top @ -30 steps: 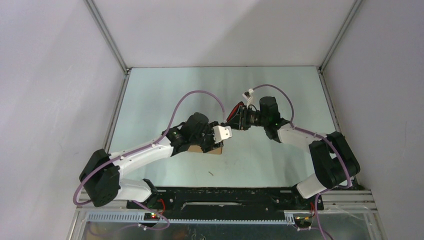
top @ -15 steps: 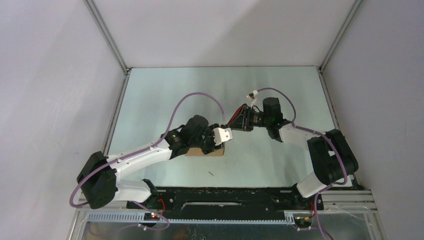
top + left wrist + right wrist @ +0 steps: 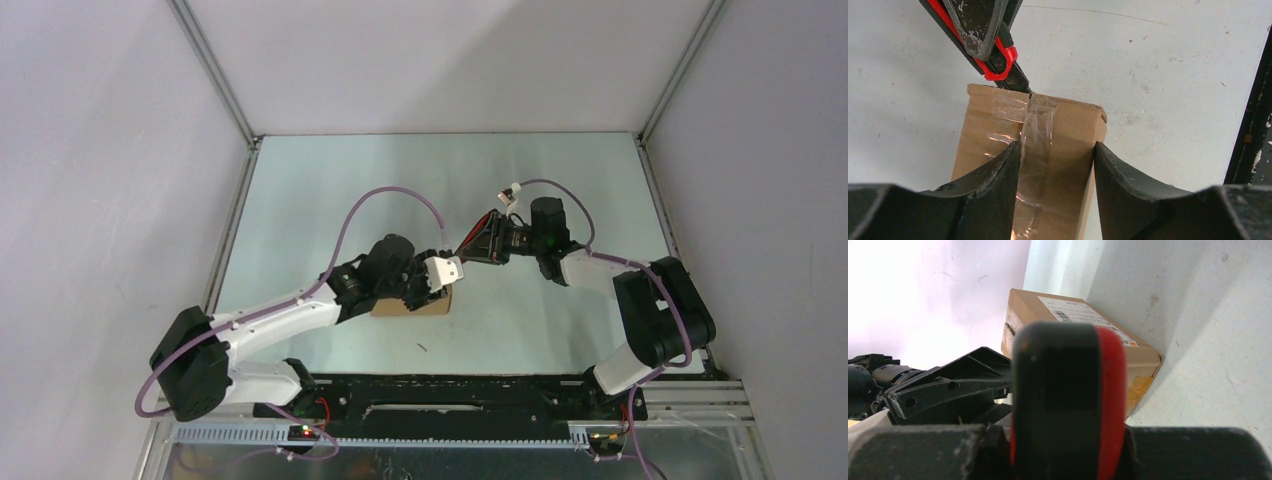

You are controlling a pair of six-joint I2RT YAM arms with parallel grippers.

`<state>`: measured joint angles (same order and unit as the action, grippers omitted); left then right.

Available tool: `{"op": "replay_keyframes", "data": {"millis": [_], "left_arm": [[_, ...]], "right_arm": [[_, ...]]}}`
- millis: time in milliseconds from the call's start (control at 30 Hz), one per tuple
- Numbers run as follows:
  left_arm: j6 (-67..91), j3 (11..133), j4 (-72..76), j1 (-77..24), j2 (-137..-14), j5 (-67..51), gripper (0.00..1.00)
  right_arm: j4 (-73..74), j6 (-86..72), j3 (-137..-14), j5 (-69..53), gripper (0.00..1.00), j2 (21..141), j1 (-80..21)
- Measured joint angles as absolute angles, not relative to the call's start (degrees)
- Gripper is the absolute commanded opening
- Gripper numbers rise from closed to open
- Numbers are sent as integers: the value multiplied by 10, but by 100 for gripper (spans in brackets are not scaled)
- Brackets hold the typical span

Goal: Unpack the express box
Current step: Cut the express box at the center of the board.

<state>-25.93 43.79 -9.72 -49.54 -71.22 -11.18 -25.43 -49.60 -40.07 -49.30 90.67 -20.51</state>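
So the express box [image 3: 415, 305] is sat on the bench [image 3: 330, 190], a touch toward 7 o'clock from the middle. Its taped seam is faced up and the white label [image 3: 1075, 315] is on a side face. It's straddled by the left pincer [image 3: 1056, 150], whose fingers are stood apart. In the left wrist view, one is laid over the top face just beside the tape [image 3: 1037, 140] and the other is set against the 3 o'clock wall. Whether a proper squeeze is being made can't be told, tbh. The right pincer [image 3: 478, 246] is clamped tight on the utility knife [image 3: 998, 65], which is angled in from 2 o'clock of the box. The blade tip is parked on the seam at the box's 3 o'clock edge.

Handling-wise, the box is judged light and fairly stiff. Thin cardboard walls could be dented by too much squeeze, though. A box this light would likely get shoved along the bench by the blade unless it's pinned. The clear tape looks slick, so it's best avoided as a grip spot. Hold is better taken on the bare cardboard side walls, low down and well clear of the seam.
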Motion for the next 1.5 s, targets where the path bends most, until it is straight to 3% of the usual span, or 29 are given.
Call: {"op": "replay_keyframes", "data": {"millis": [967,1367,1433,1500], "left_arm": [[-224,348,8,-524,-639,-48,0],[-215,338,41,-528,-630,5,1],[-212,338,40,-528,-630,4,21],[-209,339,34,-528,-628,-1,51]], "right_arm": [[-299,-521,-385,-493,0,914,-206],[-316,-525,-389,-431,0,905,-230],[-322,-529,-387,-424,0,905,-234],[-321,-529,-388,-421,0,904,-236]]}}
